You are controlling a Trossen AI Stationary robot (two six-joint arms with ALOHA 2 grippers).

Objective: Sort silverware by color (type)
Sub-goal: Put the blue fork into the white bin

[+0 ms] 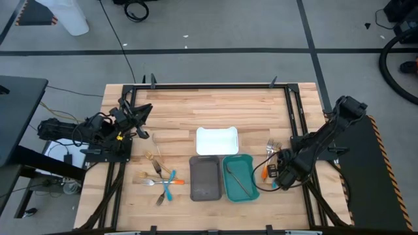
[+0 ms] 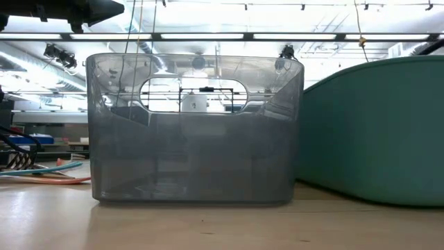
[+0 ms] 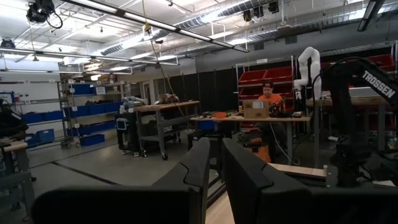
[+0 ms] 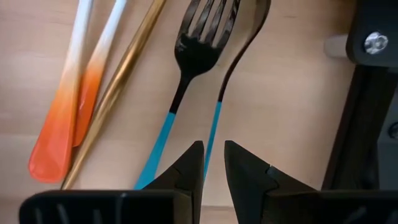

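Wood table (image 1: 215,104) | blue-handled fork (image 4: 186,68) lengthwise, tines away from right end effector (image 4: 214,163)

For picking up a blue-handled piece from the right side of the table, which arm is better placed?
The right one. Its pincer hangs directly over the blue-handled fork and its neighbour, fingers nearly together. The left pincer is raised at the table's far left edge, facing the room.

left wrist looks out over the workshop

the left gripper (image 3: 214,171) points level across the room, its two dark fingers (image 3: 198,163) close together with a narrow gap between them. beyond them a person in orange (image 3: 269,99) sits at a far desk (image 3: 249,119) behind a cardboard box (image 3: 255,109). red shelving (image 3: 264,78) stands behind, blue bins (image 3: 93,121) off to the side.
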